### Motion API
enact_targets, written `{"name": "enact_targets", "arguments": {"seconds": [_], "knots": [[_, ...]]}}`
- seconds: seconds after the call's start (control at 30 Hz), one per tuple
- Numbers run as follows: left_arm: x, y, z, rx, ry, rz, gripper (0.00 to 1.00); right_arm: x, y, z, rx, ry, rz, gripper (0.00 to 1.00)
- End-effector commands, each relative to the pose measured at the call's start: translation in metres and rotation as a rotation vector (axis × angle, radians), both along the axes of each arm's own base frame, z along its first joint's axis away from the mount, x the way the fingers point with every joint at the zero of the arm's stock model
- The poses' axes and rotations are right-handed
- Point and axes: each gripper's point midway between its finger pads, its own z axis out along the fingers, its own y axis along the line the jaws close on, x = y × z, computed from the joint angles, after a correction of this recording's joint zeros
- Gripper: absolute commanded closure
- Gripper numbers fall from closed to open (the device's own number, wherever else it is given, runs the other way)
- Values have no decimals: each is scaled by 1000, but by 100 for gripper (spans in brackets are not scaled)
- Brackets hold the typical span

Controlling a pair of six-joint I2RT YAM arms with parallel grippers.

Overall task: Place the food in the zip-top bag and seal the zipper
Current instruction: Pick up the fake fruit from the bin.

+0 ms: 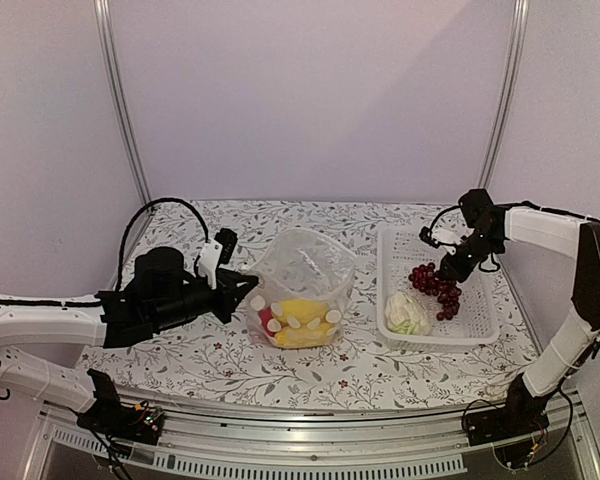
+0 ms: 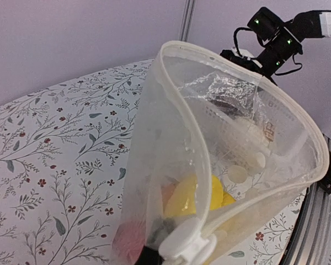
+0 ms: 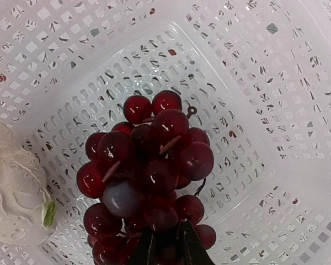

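Observation:
The clear zip-top bag [image 1: 302, 270] stands open mid-table, with yellow pieces [image 1: 302, 322] and a reddish piece in its bottom. My left gripper [image 1: 238, 292] is shut on the bag's left mouth edge. In the left wrist view the gripper [image 2: 176, 248] pinches the zipper strip [image 2: 179, 105], and yellow pieces [image 2: 196, 196] show through the plastic. My right gripper [image 1: 450, 268] is over the white basket [image 1: 480, 325], shut on the dark red grape bunch [image 1: 436, 287]. In the right wrist view the fingertips [image 3: 168, 248] clamp the bunch [image 3: 149, 165]. The white cauliflower [image 1: 407, 312] lies beside it [image 3: 11, 187].
The basket's slotted floor [image 3: 276, 110] fills the right wrist view. The table has a floral cloth [image 1: 200, 360]. Metal frame posts [image 1: 120, 110] stand at the back corners. My right arm [image 2: 276, 38] shows beyond the bag in the left wrist view.

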Motion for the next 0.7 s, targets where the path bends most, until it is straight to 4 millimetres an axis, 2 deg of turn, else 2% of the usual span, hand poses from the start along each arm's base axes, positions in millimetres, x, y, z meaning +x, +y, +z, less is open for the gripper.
{"name": "enact_targets", "arguments": {"seconds": [0.0, 0.3, 0.47, 0.67], "knots": [[4, 0, 10, -18, -18, 6, 100, 5, -1, 38, 16, -78, -16, 89], [4, 0, 9, -26, -11, 5, 100, 5, 1, 87, 33, -159, -4, 96], [4, -1, 9, -28, -12, 2, 100, 4, 11, 129, 95, -227, 26, 100], [5, -2, 8, -27, -15, 3, 100, 1, 36, 180, 167, -315, 94, 100]]}}
